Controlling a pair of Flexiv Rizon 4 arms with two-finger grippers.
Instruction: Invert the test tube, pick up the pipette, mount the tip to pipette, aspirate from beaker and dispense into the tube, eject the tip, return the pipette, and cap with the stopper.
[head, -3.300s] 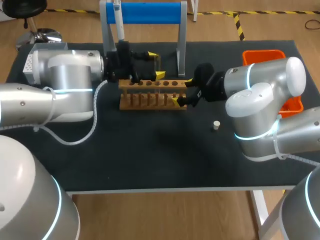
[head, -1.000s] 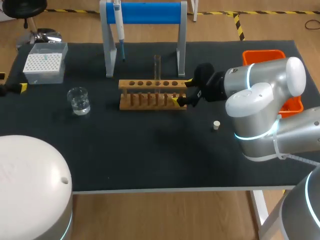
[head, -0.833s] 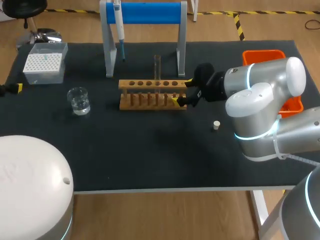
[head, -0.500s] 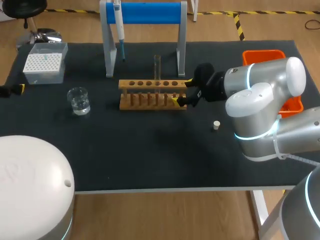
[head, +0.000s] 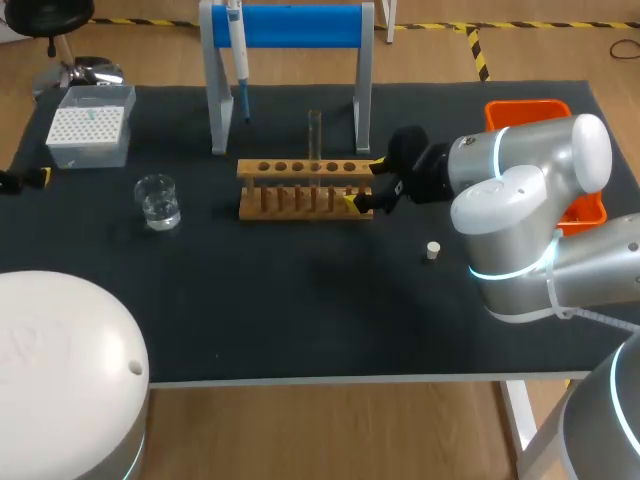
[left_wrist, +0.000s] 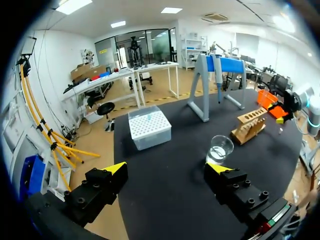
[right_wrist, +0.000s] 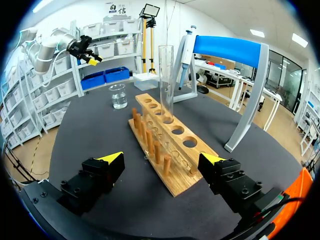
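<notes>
Clear test tube (right_wrist: 166, 80) stands upright in the rack (right_wrist: 196, 151); left tool (left_wrist: 167, 168) and right tool (right_wrist: 162, 157) gape apart.

I can read no lettering, number or label on anything on the table. Nothing is legible on the test tube (head: 314, 135), the beaker (head: 158, 203), the pipette (head: 238, 50), the wooden rack (head: 300, 195) or the tip box (head: 90, 130). Any print on them is too small for me to tell.
</notes>
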